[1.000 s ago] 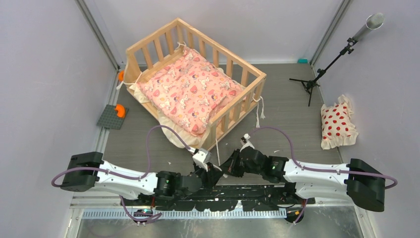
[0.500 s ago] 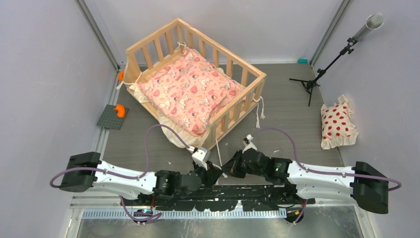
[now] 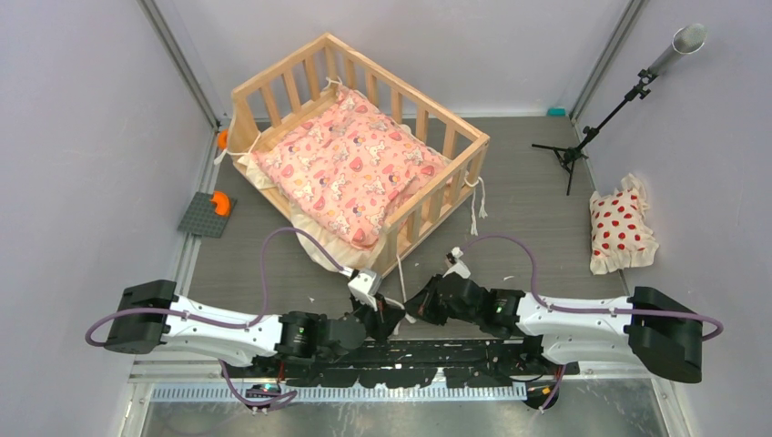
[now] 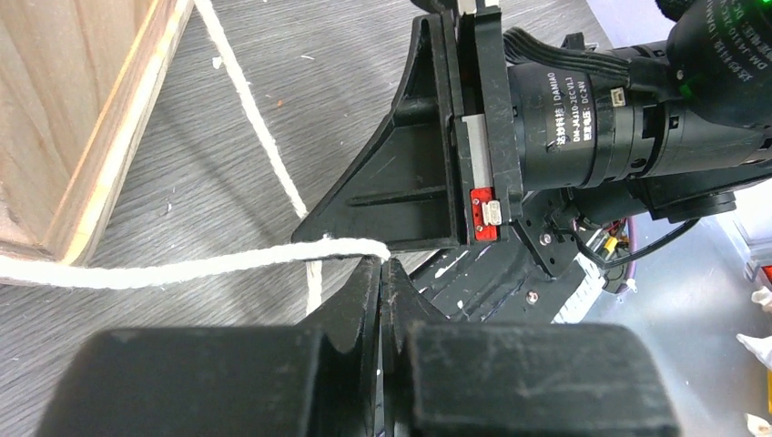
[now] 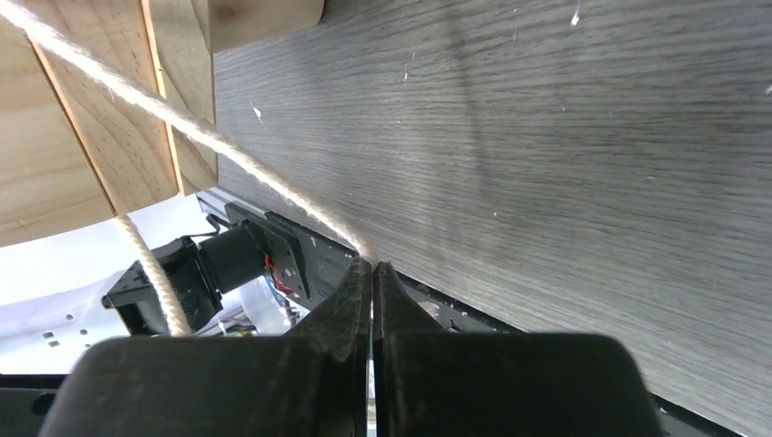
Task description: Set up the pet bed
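Note:
The pet bed, a light wooden slatted crib, stands at the back centre with a pink cartoon-print cushion inside. Two cream ties hang from its near corner post. My left gripper is shut, and one cream tie ends at its fingertips. My right gripper is shut on the other tie, which runs taut from the wooden frame down to its tips. Both grippers sit close together just in front of the bed's near corner.
A white pillow with red dots lies at the right wall. A black microphone stand rises at the back right. A grey plate with an orange piece sits at the left. Another tie hangs from the bed's right corner.
The left gripper's jaws have closed on the tie. Both arms have shifted slightly to the left.

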Motion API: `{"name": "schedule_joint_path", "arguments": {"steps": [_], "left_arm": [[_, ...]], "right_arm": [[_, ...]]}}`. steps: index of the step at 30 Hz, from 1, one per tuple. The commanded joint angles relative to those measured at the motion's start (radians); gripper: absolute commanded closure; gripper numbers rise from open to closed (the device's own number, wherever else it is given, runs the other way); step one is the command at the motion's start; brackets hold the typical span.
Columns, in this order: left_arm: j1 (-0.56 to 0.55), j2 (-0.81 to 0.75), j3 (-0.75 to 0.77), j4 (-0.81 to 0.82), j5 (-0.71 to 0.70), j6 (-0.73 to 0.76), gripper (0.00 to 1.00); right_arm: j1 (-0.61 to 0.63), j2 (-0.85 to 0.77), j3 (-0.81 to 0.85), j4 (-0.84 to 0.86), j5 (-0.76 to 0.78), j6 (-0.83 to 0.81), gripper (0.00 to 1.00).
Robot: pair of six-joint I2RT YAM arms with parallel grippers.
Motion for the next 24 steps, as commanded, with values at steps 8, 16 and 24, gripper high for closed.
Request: {"name": "schedule_joint_path", "arguments": {"steps": [8, 16, 24], "left_arm": [[0.003, 0.053, 0.051, -0.063, 0.007, 0.028, 0.95], [0.004, 0.088, 0.091, -0.087, 0.0, 0.037, 0.71], [0.003, 0.082, 0.104, -0.142, 0.009, 0.024, 0.53]], "right_arm": [[0.004, -0.019, 0.096, -0.017, 0.063, -0.018, 0.99], [0.002, 0.0, 0.095, 0.024, 0.029, -0.007, 0.99], [0.002, -0.003, 0.08, 0.036, 0.033, 0.001, 0.99]]}}
